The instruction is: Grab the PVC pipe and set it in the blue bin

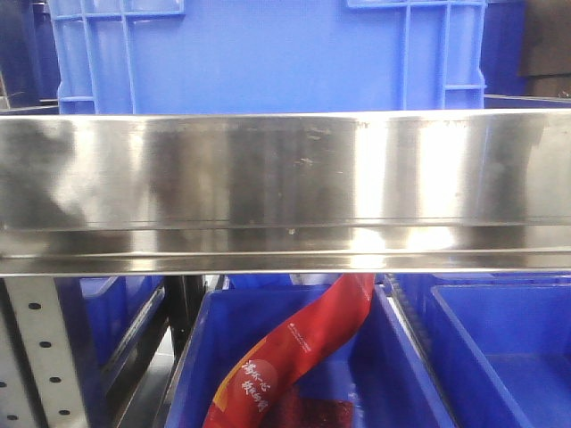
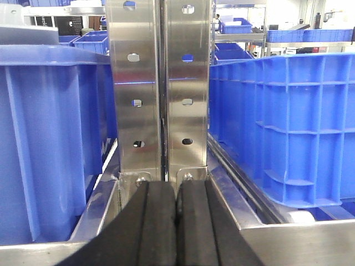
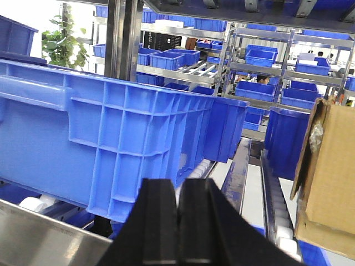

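No PVC pipe shows in any of the three views, so where it lies cannot be told. In the front view a blue bin (image 1: 294,374) sits on the lower level under a wide steel shelf rail (image 1: 285,192), and a red packet with white lettering (image 1: 290,352) slants across it, its top end hidden behind the rail. Another blue bin (image 1: 504,352) stands just beside it on the right, and a large blue crate (image 1: 268,53) rests on the level above the rail.

The left gripper (image 2: 176,221) has its two black fingers pressed together, nothing between them. It faces a pair of perforated steel posts (image 2: 161,88), with a blue crate (image 2: 50,144) on one side and another blue crate (image 2: 283,127) on the other.

The right gripper (image 3: 178,221) likewise has its fingers closed against each other and empty. Ahead of it stands a ribbed blue crate (image 3: 105,144) on a roller track (image 3: 274,210), with a cardboard box (image 3: 327,177) at the right edge.
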